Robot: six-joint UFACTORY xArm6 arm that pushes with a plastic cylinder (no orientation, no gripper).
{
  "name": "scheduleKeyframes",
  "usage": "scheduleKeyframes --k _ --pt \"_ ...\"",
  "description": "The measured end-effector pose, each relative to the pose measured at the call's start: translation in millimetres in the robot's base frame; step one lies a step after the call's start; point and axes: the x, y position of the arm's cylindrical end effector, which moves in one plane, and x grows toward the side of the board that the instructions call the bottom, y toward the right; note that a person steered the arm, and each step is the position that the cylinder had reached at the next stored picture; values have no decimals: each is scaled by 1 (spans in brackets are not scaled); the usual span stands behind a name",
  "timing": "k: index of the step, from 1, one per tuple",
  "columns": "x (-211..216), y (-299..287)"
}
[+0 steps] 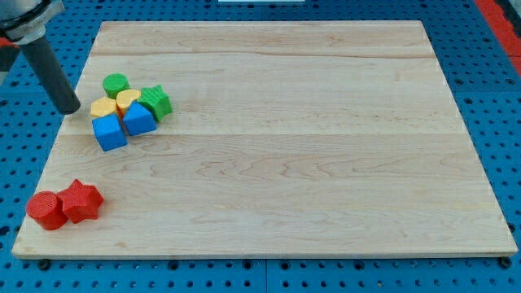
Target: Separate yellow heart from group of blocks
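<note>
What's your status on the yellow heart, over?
My tip at the cluster's left, touching no block. Yellow heart packed in among green cylinder, green star, yellow block, two blue blocks.

Pale, matt wooden board (326, 122) with visible grain lies on blue perforated panel (501, 98); blocks look smooth plastic, rod (50, 69) matt dark.

My tip (72, 109) rests just left of the clustered blocks; the yellow heart (128, 100) sits among the green cylinder (116, 84), green star (156, 102), yellow block (104, 108) and two blue blocks (124, 124).
</note>
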Motion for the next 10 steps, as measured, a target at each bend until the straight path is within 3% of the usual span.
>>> scheduleKeyframes --k 1,4,6,8,10 --pt "4 19" --pt "-49 188" --pt "-48 173" --pt "-52 200" --pt "-91 226"
